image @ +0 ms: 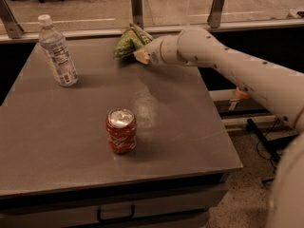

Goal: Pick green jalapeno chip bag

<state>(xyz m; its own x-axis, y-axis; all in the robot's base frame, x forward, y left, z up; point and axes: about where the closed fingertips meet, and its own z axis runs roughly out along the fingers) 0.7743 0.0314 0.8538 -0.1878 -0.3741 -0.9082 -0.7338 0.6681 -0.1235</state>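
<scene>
Grey flat-topped table [180, 127] fills most of the camera view. It has a drawer front under the near edge with a dark pull handle [115, 216].

Cream-white robot arm [247, 75] comes in from the right-hand side and reaches across the table's far corner.

Behind the table is a glass partition on a metal rail, with upright metal posts [137, 6].

Clear plastic water bottle [57, 51] with a white cap stands upright at the far left-hand side of the table. It has a pale wrap label with dark print, too small to read.

Red dented soda can [121, 131] stands upright near the table middle, towards the front, with its silver top facing the camera. There are pale markings on the side. Brand not readable.

Crinkly green foil jalapeno chip bag [127, 42] is at the far edge of the table, just in front of the rail and below the middle post. It is bunched and tilted up, with the darker band at the top. Lettering not legible. It is well apart from both bottle and can.

Gripper [141, 56] is at the bag's arm-side edge, in contact and clamped on the foil. One tan fingertip pad [141, 57] shows just below the bag.

There is a shadow on the table under the bag. I can't say whether the bag's lower edge touches the table.
</scene>
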